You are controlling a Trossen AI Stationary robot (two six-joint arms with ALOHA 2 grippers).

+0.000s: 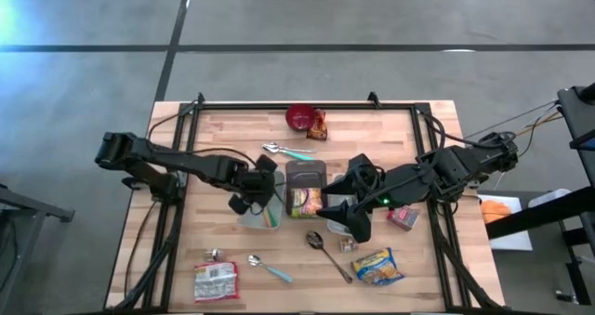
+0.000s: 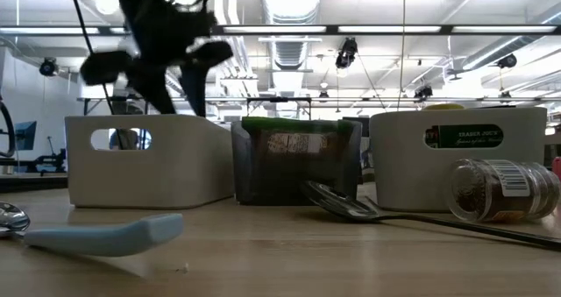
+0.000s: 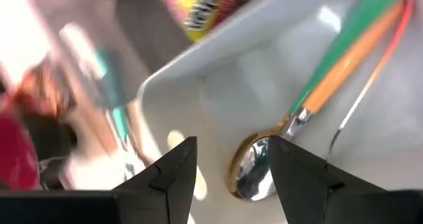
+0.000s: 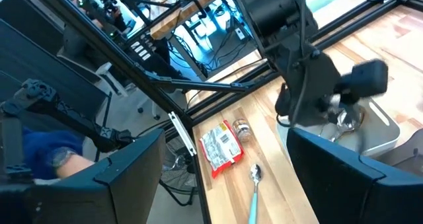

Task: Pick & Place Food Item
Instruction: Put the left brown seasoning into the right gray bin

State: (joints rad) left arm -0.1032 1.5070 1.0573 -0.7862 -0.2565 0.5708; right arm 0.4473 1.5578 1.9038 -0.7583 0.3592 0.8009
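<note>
My left gripper (image 1: 249, 202) (image 3: 231, 145) hangs open, pointing down over a white bin (image 1: 265, 217) (image 3: 218, 72) at the table's middle. On the bin's floor lie two spoons, one with an orange and one with a green handle (image 3: 344, 65), below the fingers and apart from them. Beside it a dark bin (image 1: 305, 177) (image 2: 294, 161) holds a colourful food packet (image 1: 305, 202). My right gripper (image 1: 353, 224) (image 4: 225, 145) waits open, high over the table right of the dark bin, with nothing between its fingers.
A red bowl (image 1: 299, 117) and a snack packet (image 1: 319, 124) sit at the far edge, with a teal-handled spoon (image 1: 288, 151) before them. Toward the near edge lie a metal spoon (image 1: 325, 250), a jar (image 1: 346, 245), a yellow bag (image 1: 376, 267), a silver packet (image 1: 216, 280) and a blue-handled spoon (image 1: 268, 269).
</note>
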